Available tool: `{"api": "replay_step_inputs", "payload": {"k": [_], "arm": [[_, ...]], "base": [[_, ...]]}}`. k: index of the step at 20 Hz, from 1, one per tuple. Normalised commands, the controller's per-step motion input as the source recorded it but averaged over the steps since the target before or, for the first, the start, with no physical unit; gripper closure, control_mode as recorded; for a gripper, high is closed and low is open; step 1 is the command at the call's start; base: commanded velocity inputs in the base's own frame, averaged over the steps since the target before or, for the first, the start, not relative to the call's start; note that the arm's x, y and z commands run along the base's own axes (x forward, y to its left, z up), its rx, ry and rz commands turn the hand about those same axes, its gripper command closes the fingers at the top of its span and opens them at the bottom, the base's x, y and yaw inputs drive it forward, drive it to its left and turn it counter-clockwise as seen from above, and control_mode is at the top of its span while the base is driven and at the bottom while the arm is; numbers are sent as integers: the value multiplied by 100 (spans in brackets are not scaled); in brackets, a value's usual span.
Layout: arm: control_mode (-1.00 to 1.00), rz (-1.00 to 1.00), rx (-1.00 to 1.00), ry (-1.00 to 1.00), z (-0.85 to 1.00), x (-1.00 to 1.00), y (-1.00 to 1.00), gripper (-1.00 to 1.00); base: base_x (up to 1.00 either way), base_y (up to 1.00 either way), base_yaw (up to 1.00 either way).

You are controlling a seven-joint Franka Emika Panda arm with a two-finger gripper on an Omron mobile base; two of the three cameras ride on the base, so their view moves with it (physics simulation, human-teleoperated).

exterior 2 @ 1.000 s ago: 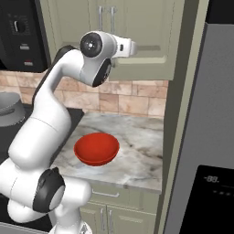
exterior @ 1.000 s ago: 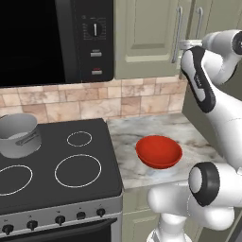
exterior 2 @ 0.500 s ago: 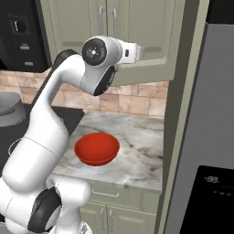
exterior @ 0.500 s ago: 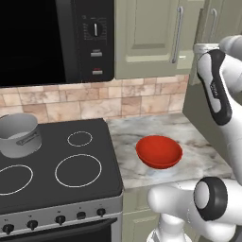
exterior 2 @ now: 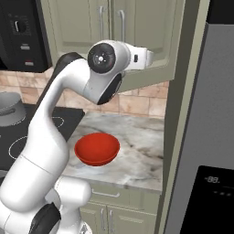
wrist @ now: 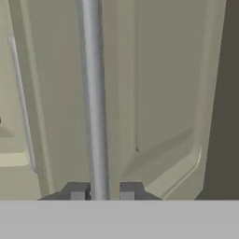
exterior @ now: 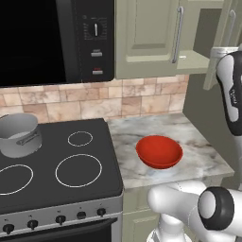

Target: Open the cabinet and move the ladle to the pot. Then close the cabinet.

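- gripper (wrist: 99,192): open around the silver bar handle (wrist: 94,93) of the right cabinet (exterior: 151,38) door, partly swung out.
- pot (exterior: 19,134): on the stove's back left burner.
- advice: pull along the door's arc, keeping the grip square.

Cabinet (exterior: 151,42) rt door ajar; pot (exterior: 19,134) on stove.

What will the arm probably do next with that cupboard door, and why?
Probably keep pulling the door wider. The hand is open around the silver bar handle, and the right door of the cabinet stands only partly open, so reaching inside looks hard.
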Motion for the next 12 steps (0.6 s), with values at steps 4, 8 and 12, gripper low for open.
{"api": "replay_step_inputs", "payload": {"k": [4, 8, 12], "arm": [[-100, 0, 0, 2, 0, -24, -29, -100], [-100, 0, 0, 3, 0, -3, -3, -100], [-100, 0, 0, 2, 2, -19, -4, -100]], "base": [[0, 0, 0], [0, 0, 0], [0, 0, 0]]}}
